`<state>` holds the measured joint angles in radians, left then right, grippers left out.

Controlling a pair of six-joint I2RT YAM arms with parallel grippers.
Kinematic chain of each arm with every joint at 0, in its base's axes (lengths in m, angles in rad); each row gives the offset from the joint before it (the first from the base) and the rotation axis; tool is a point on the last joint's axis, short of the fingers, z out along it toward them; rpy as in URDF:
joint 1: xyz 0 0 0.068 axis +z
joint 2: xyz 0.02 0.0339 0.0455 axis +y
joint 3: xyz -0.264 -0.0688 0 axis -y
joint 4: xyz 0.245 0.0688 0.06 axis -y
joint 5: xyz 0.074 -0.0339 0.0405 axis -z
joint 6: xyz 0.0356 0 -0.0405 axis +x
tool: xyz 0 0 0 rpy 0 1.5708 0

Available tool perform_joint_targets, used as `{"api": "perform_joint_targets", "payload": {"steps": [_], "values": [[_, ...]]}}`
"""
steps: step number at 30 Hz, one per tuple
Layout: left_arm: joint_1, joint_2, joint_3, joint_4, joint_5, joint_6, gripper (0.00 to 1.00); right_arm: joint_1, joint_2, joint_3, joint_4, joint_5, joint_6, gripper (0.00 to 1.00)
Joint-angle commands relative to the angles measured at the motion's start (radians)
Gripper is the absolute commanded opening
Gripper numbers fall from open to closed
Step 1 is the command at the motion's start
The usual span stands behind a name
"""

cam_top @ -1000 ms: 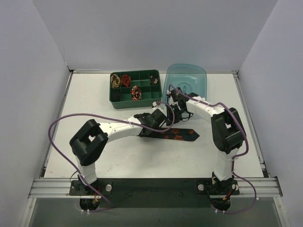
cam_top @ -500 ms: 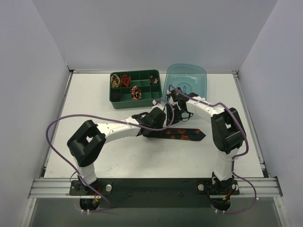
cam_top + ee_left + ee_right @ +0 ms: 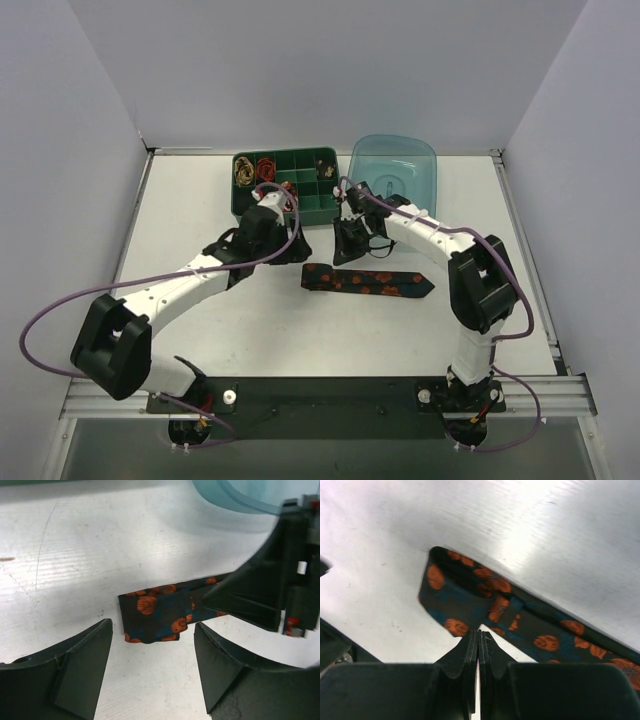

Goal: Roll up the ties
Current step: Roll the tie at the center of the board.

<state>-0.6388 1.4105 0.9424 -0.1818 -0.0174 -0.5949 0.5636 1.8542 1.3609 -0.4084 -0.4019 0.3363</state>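
While the black, orange-blotched tie (image 3: 368,281) lies flat and unrolled on the counter (image 3: 190,210), my left hand (image 3: 152,630) released wide facing its blunt end, my right hand (image 3: 478,636) clenched empty at its edge, I should pinch that end squarely and start a tight first turn.

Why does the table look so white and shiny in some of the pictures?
Right wrist view: glare washes the table almost white at the upper right, while the tie stays sharp and colourful. Left wrist view: the table's left side glares too, and the near fingers are dark with little detail. Top view: the light is even, with only faint shadows on the table.
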Motion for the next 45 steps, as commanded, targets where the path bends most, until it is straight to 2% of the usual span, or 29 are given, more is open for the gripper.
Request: {"api": "perform_joint_targets", "payload": {"steps": [1,3,10,17,25,34,45], "values": [[0.114,-0.024,-0.111,0.157,0.252,-0.092,0.76,0.033,-0.044,0.05,-0.032,-0.025,-0.002,0.0],[0.158,-0.016,-0.139,0.22,0.328,-0.131,0.76,0.048,-0.026,0.058,-0.033,-0.028,-0.005,0.0],[0.208,0.043,-0.228,0.372,0.451,-0.24,0.77,0.065,0.049,0.075,-0.026,-0.051,0.004,0.0],[0.211,0.116,-0.286,0.468,0.473,-0.298,0.77,0.067,0.086,0.067,-0.026,-0.046,-0.005,0.0],[0.211,0.172,-0.327,0.504,0.462,-0.289,0.77,0.065,0.103,0.034,-0.024,-0.008,-0.011,0.0],[0.208,0.266,-0.404,0.741,0.497,-0.362,0.77,0.067,0.132,0.007,-0.017,0.017,-0.014,0.0],[0.169,0.363,-0.389,0.829,0.501,-0.333,0.75,0.059,0.157,0.009,-0.013,0.023,-0.013,0.0]]}}
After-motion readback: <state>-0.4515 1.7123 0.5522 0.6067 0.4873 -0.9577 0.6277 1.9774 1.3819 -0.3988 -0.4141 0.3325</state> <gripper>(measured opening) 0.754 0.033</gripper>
